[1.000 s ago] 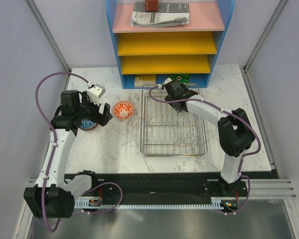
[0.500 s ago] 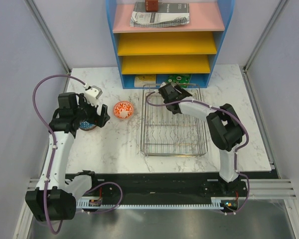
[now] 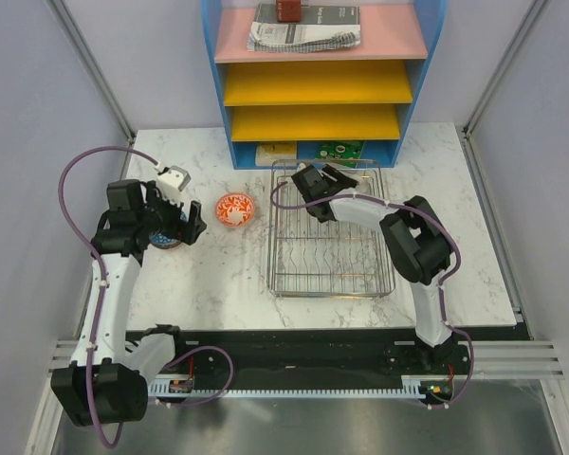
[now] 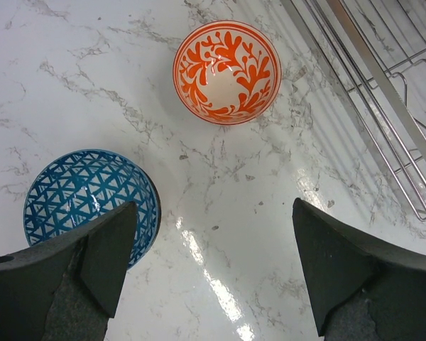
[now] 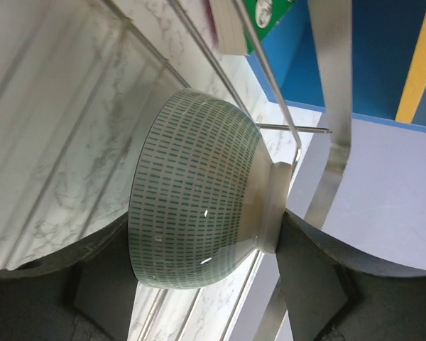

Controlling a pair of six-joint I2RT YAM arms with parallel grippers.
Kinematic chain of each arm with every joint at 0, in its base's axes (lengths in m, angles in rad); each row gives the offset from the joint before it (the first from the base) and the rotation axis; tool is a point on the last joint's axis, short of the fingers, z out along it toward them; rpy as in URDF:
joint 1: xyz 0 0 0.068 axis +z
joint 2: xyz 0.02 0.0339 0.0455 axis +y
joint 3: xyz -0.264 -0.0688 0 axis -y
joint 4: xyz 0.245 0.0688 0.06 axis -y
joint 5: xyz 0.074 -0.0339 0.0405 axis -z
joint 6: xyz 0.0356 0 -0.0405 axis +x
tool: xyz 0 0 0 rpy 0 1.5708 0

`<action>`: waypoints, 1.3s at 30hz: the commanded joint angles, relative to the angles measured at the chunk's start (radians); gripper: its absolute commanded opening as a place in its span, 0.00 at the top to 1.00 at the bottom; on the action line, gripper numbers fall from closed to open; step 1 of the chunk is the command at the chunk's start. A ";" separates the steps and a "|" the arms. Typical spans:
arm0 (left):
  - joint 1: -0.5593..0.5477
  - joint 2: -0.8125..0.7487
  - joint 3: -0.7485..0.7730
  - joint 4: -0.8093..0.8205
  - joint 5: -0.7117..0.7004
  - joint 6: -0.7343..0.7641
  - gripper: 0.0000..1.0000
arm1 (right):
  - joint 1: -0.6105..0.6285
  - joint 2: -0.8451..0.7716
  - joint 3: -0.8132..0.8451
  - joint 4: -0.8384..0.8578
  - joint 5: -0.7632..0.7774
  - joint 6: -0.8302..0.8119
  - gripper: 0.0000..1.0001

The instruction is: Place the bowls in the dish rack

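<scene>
My right gripper (image 5: 202,249) is shut on a pale green bowl (image 5: 199,206) with fine dashes, held on its side, one finger at the rim and one on the foot. It hangs over the far end of the chrome wire dish rack (image 3: 330,275), whose wires (image 5: 335,71) run just behind the bowl. My left gripper (image 4: 214,213) stands open over bare marble. A blue patterned bowl (image 4: 78,192) lies under its left finger, and a red-orange patterned bowl (image 4: 227,71) sits beyond. From the top view, the left gripper (image 3: 174,226) partly covers the blue bowl (image 3: 164,241), left of the orange bowl (image 3: 234,209).
A blue-framed shelf unit (image 3: 322,85) with pink and yellow trays stands at the back, just behind the rack. A green packet (image 3: 339,149) and a yellow card (image 3: 276,151) lie under it. The rack's corner (image 4: 383,92) shows right of the left gripper.
My right gripper has turned a little over the rack's far end with the green bowl in it. The left gripper has shifted slightly left and stayed open.
</scene>
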 commanded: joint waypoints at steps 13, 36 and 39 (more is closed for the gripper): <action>0.026 -0.041 -0.017 0.007 0.041 -0.012 0.04 | 0.032 0.033 -0.022 -0.016 -0.025 0.040 0.02; 0.037 -0.050 -0.009 -0.016 0.025 -0.019 0.03 | 0.032 -0.059 0.114 -0.249 -0.349 0.221 0.02; 0.035 -0.049 -0.012 -0.021 0.025 -0.021 0.03 | 0.032 -0.059 0.122 -0.230 -0.321 0.218 0.02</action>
